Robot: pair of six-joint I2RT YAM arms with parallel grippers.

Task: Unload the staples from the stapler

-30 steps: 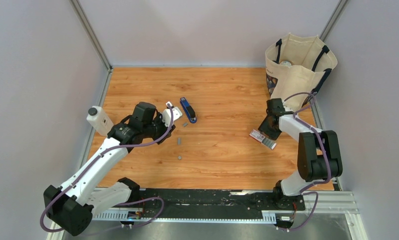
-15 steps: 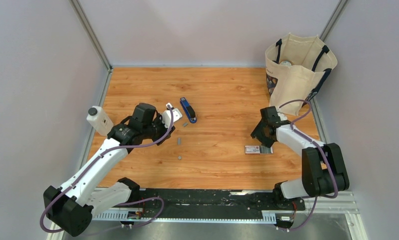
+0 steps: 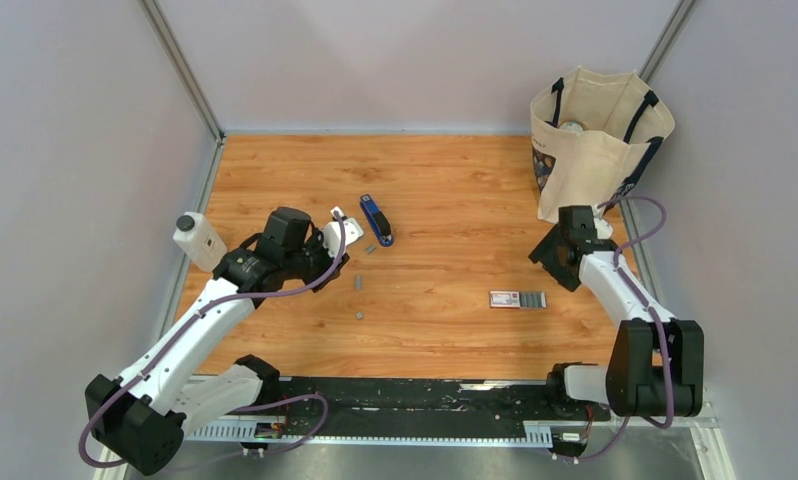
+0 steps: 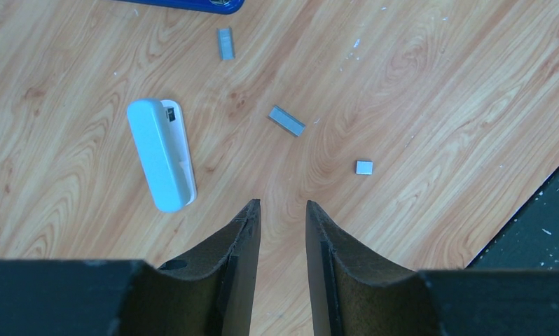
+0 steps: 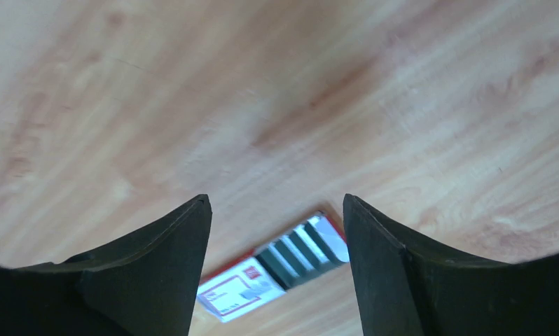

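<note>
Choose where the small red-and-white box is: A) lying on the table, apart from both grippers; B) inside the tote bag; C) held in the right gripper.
A: the red-and-white box lies flat on the table, and the right gripper is open and empty, away from it.

The wooden table (image 3: pixel 455 200) carried the stapler (image 3: pixel 377 219) left of centre; the staples (image 3: pixel 359 283) lay loose nearby in three bits; a pale block (image 4: pixel 161 154) lay beside them; a red-and-white box (image 3: pixel 517 299) lay well apart, rightward; a canvas bag (image 3: pixel 595 150) stood far right.

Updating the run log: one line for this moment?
left pincer: open, empty, near staples | right pincer: open, empty | stapler: lying untouched
</note>
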